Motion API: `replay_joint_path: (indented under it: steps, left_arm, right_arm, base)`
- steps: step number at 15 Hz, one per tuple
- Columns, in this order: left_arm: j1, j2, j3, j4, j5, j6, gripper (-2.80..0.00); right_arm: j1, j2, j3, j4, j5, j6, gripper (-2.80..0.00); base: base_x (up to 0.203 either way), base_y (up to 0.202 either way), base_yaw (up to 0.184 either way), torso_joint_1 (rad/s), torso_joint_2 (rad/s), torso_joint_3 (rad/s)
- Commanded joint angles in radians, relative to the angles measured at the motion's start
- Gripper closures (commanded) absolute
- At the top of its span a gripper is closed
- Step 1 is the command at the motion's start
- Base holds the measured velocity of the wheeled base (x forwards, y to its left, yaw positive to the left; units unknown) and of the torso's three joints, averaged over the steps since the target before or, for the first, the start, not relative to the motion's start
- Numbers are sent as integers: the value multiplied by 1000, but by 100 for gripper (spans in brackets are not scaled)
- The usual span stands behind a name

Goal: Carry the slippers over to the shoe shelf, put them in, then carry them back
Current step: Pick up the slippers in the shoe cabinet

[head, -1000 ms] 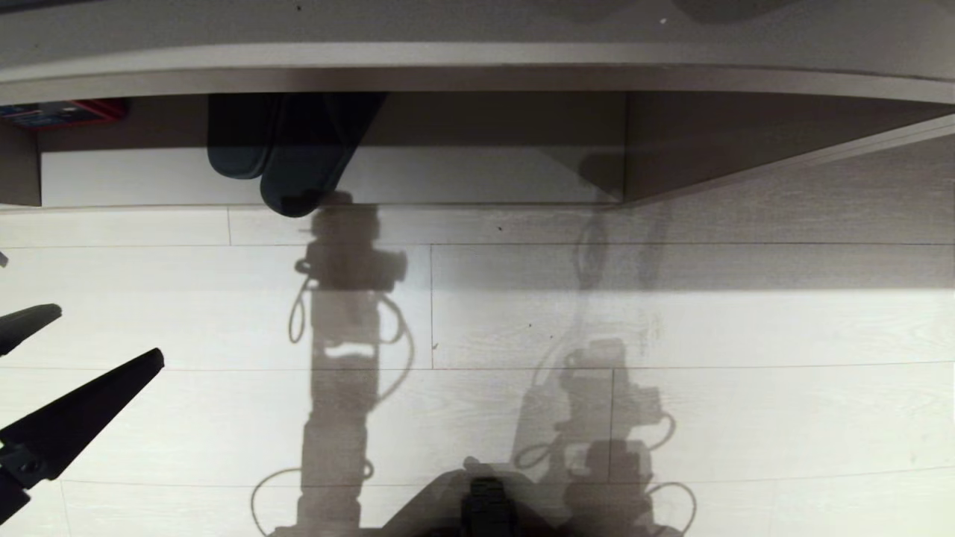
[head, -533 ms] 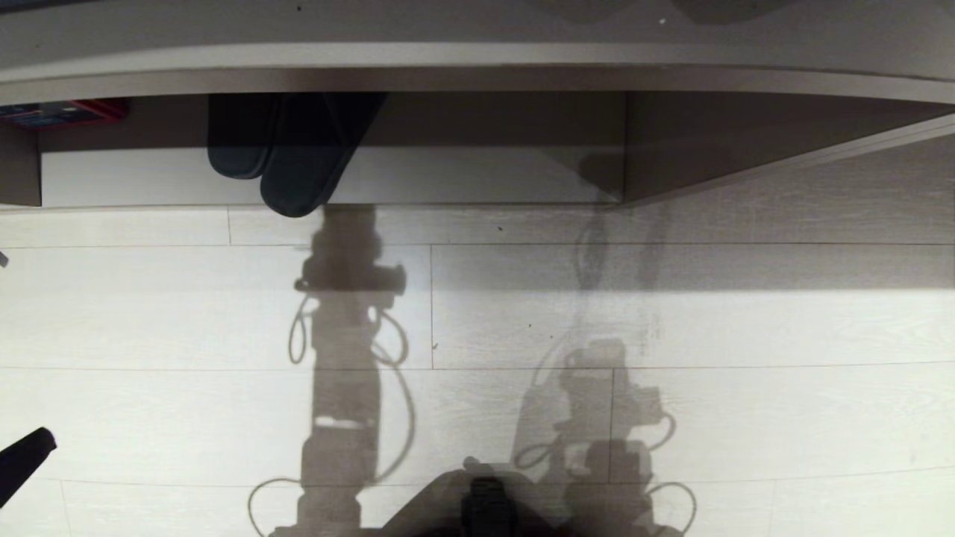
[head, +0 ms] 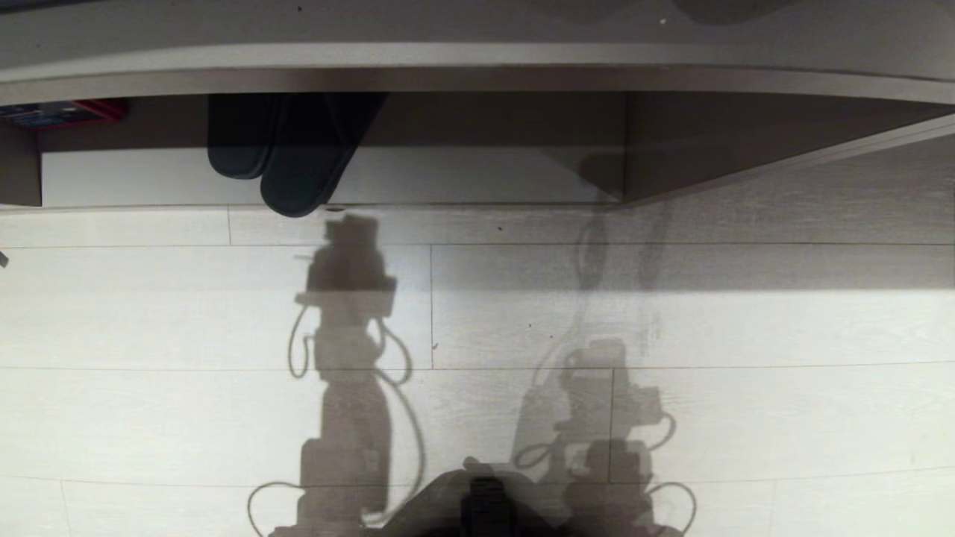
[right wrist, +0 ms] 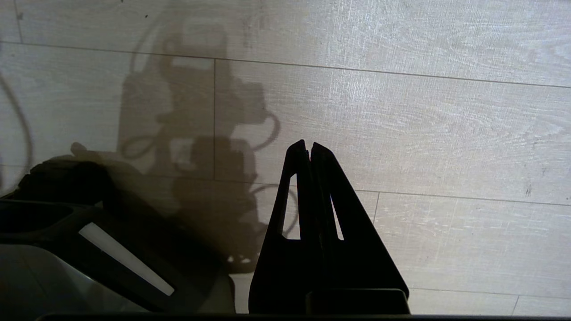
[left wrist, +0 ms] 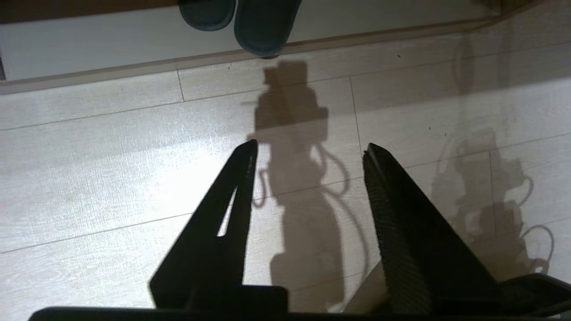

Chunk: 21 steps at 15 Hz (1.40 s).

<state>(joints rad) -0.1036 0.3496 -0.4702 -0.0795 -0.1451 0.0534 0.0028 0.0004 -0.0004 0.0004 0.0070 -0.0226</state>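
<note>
The dark blue-grey slippers [head: 287, 160] lie side by side in the shoe shelf [head: 477, 179], one heel poking over its front edge. The left wrist view shows the same slippers [left wrist: 263, 24] far ahead of my left gripper [left wrist: 310, 149]. That gripper hangs over bare floor, open, with nothing between its fingers. My right gripper [right wrist: 308, 146] is shut and empty, pointing down at the floor beside the robot base. Neither gripper shows in the head view; only their shadows fall on the floor.
A pale wood-plank floor [head: 671, 335] spreads in front of the shelf. The shelf top [head: 477, 52] overhangs the cubby. A red label [head: 67, 112] sits at the far left by the divider [head: 19, 175]. The robot base [right wrist: 67, 249] lies beside the right gripper.
My left gripper has drawn back from the shelf and left the head view at the lower left. Its shadow has slid back from the slippers. The slippers have not moved.
</note>
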Motion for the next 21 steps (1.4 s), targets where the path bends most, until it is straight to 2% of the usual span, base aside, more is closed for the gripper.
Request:
replay_joint_path:
  steps: [1, 4, 7, 13, 15, 17, 21]
  left_arm:
    - [13, -61, 15, 0, 0, -4, 0]
    - [18, -67, 27, -12, 45, -11, 0]
    - [62, -104, 72, -8, 32, -5, 0]
    - [97, -289, 360, -9, 0, -3, 0]
    - [97, -347, 446, -11, 8, 30, 0]
    - [97, -350, 468, -5, 58, 41, 0]
    - [97, -351, 477, -14, 68, 12, 0]
  right_arm:
    - [0, 0, 0, 0, 1, -2, 0]
    - [0, 0, 0, 0, 1, 0, 0]
    - [0, 0, 0, 0, 1, -2, 0]
    - [0, 0, 0, 0, 1, -1, 0]
    - [0, 0, 0, 0, 1, 0, 0]
    - [0, 0, 0, 0, 1, 0, 0]
    - [0, 0, 0, 0, 1, -2, 0]
  base:
    - [0, 0, 0, 0, 0, 0]
    - [0, 0, 0, 0, 0, 0]
    - [0, 0, 0, 0, 0, 0]
    - [0, 0, 0, 0, 0, 0]
    - [0, 0, 0, 0, 0, 0]
    - [0, 0, 0, 0, 0, 0]
    - [0, 0, 0, 0, 0, 0]
